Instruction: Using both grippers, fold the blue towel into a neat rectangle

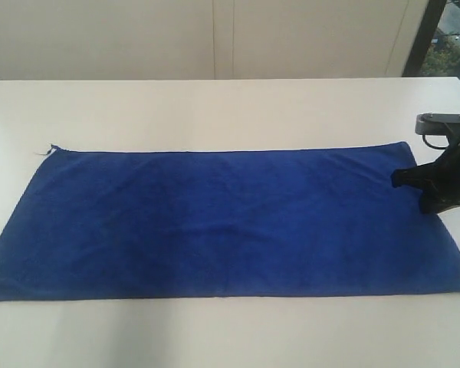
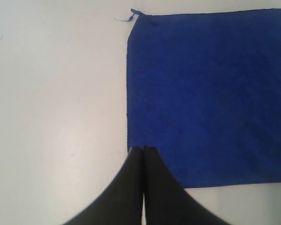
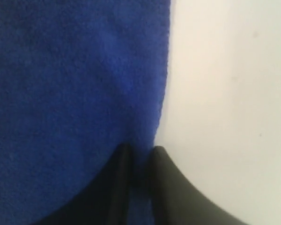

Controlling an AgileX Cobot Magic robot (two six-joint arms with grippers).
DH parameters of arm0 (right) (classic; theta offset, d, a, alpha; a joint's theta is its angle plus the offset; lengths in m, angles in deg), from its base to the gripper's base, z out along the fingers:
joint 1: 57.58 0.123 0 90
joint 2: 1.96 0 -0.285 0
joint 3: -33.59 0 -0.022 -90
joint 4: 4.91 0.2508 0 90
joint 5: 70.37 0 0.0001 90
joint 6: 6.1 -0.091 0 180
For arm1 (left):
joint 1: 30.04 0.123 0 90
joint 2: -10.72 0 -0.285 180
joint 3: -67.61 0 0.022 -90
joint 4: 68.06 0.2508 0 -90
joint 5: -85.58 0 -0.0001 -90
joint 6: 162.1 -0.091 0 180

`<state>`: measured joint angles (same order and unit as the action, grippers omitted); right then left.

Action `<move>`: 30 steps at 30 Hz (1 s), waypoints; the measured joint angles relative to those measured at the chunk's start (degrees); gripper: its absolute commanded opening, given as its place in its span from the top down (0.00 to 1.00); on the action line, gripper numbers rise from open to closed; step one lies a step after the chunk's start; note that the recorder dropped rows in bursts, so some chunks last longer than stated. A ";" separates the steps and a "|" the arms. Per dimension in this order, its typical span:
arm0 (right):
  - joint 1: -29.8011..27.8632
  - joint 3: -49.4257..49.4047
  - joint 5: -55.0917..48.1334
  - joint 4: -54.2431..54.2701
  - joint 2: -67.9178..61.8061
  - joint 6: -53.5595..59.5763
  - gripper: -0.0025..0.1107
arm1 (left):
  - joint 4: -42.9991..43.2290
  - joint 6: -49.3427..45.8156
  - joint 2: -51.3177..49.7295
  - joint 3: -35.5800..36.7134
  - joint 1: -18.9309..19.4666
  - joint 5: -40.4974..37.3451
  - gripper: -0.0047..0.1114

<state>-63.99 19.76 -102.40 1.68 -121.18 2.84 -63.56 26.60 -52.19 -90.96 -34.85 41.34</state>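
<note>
**Blue towel flat on the desk, right jaws on its edge**

Black jaws of your right gripper (image 3: 139, 152) stand nearly together, with a thin strip of the blue towel (image 3: 75, 84) caught between them right at the cloth's border, where blue meets the white desk (image 3: 225, 93). In the exterior view, that right gripper (image 1: 405, 178) sits low on the towel's right-hand short end, toward the far corner.

Your left gripper (image 2: 143, 149) has its jaws pressed together with nothing between them. In its wrist view, the tips lie just inside the short end of the blue towel (image 2: 210, 93), toward the corner opposite the one with the loose thread (image 2: 125, 18). You cannot tell from that view whether the tips touch the cloth.

Look outward and you see the blue towel (image 1: 222, 222) spread flat and unfolded on the desk (image 1: 215, 107). Its long axis runs from left to right across the exterior view, with the short ends at the left and right. The cloth is a deep royal blue, plain and softly napped, with a few faint creases across its surface. The loose thread (image 1: 44, 151) sticks out onto the desk at the far left corner.
</note>
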 measured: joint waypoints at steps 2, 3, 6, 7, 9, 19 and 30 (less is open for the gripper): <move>0.00 0.00 -0.39 0.16 0.00 0.00 0.98 | 0.00 0.00 0.00 0.00 0.00 0.00 0.96; 0.00 0.00 -0.38 0.25 0.00 0.00 0.98 | 0.00 0.00 0.00 0.00 0.00 0.00 0.96; 0.00 0.00 -0.51 0.40 0.00 -0.16 0.98 | 0.00 0.00 0.00 0.00 0.00 0.00 0.96; 0.00 0.14 -0.51 0.40 0.00 -0.16 0.98 | 0.00 0.00 0.00 0.00 0.00 0.00 0.96; -0.40 0.55 -1.16 0.40 -0.12 -0.31 0.98 | 0.00 0.00 0.00 0.00 0.00 0.00 0.96; -7.43 4.02 -5.07 -1.58 -0.82 -1.37 0.98 | 0.00 0.00 0.00 0.00 0.00 0.00 0.96; -14.16 8.57 -8.38 -2.18 -0.81 -1.38 0.98 | 0.00 0.00 0.00 0.00 0.00 0.00 0.96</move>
<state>-78.15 28.34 -110.77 -0.50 -121.99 1.45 -63.56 26.60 -52.19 -90.96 -34.85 41.34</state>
